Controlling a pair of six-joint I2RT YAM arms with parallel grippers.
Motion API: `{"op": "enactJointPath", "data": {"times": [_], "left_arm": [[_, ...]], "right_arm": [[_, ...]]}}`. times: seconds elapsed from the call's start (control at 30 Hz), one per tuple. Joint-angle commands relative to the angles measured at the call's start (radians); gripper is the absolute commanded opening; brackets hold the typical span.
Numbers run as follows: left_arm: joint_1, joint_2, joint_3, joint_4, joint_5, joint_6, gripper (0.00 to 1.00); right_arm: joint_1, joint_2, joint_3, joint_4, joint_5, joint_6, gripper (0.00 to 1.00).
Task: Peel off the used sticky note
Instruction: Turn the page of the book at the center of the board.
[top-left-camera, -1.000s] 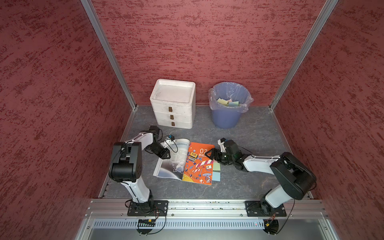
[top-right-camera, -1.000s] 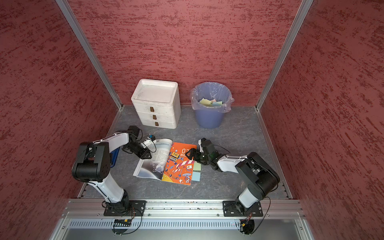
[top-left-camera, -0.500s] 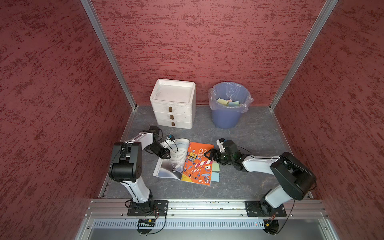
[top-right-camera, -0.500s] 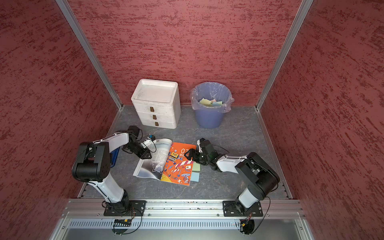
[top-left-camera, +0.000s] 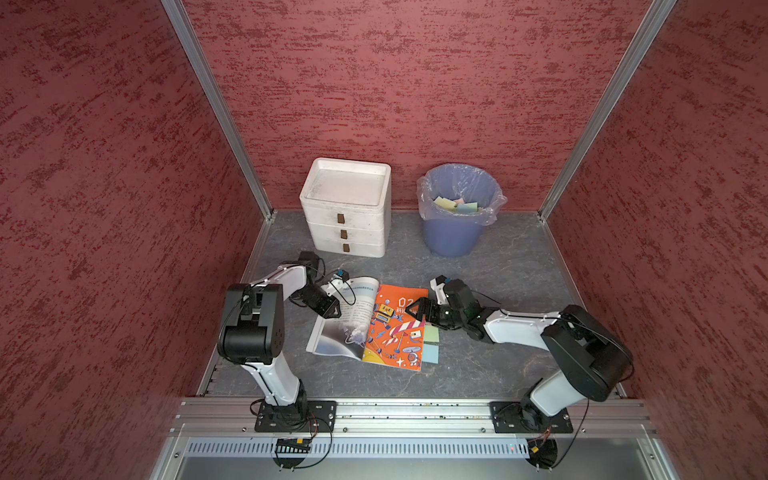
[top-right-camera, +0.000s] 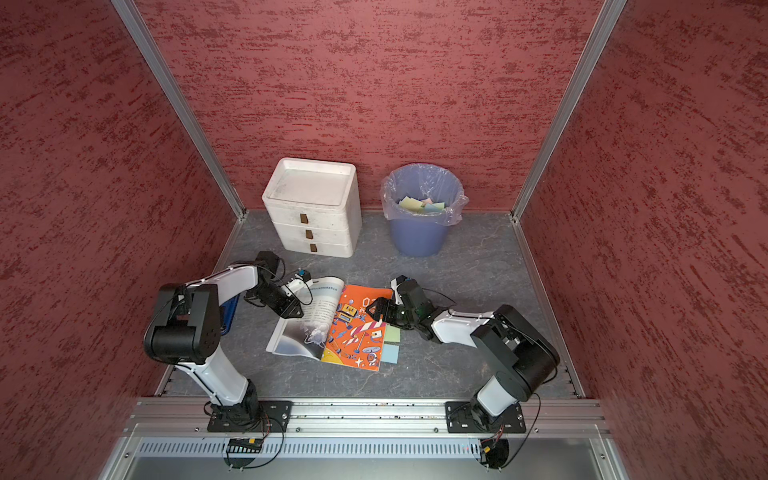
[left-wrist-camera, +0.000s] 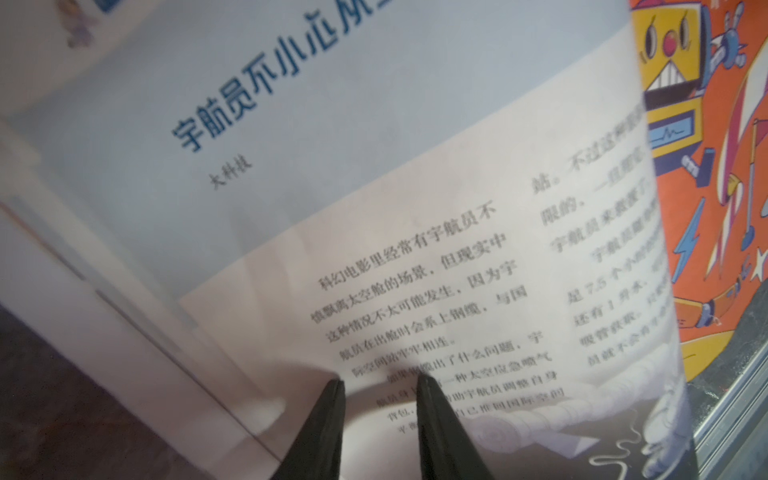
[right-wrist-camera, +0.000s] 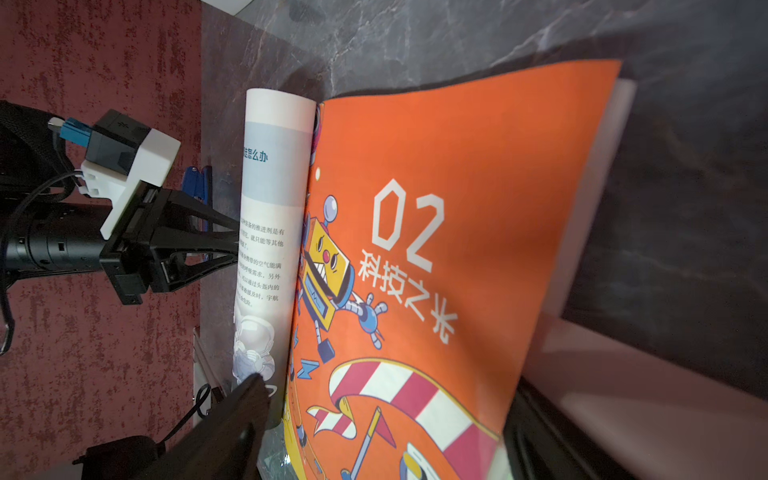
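Altogether, one open magazine (top-left-camera: 365, 328), two protruding sticky notes (top-left-camera: 431, 333), one bin (top-left-camera: 452, 239)

**Desk:** Where are the overhead lenses sitting?

**Photographer:** High above the front rail (top-left-camera: 415, 411), looking down and inward toward the back wall (top-left-camera: 395, 104). Both top views are taking in the whole cell from nearly the same spot: drawer unit (top-left-camera: 345, 224), bin (top-right-camera: 422, 237) and open magazine (top-left-camera: 374, 328).

**Desk:** And the wrist cameras?

**Photographer:** The left one is hovering very near the white text page (left-wrist-camera: 415, 249), looking along its own fingers (left-wrist-camera: 320, 428). The right one is lying low, facing across the orange page (right-wrist-camera: 436, 270) toward the left gripper (right-wrist-camera: 237, 240) — the two are sharing that orange page and the fold beside it.
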Motion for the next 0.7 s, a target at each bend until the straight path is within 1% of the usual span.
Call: {"op": "enactJointPath", "data": {"times": [0.0, 0.1, 0.33, 0.5, 0.67], "left_arm": [[-0.011, 0.026, -0.025, 0.018, 0.000, 0.018, 0.33], [-0.013, 0.027, -0.029, 0.019, 0.002, 0.018, 0.33], [-0.013, 0.021, -0.030, 0.015, 0.002, 0.018, 0.33], [-0.014, 0.017, -0.034, 0.009, 0.007, 0.026, 0.33], [-0.008, 0.017, -0.027, -0.001, 0.024, 0.031, 0.33]], "right_arm": [[0.017, -0.029, 0.024, -0.008, -0.016, -0.012, 0.90], [0.020, -0.014, 0.020, 0.010, -0.017, -0.007, 0.90], [0.050, 0.089, 0.076, 0.116, -0.091, 0.025, 0.89], [0.093, 0.071, 0.123, 0.113, -0.099, 0.025, 0.88], [0.147, 0.043, 0.190, 0.051, -0.073, 0.000, 0.90]]}}
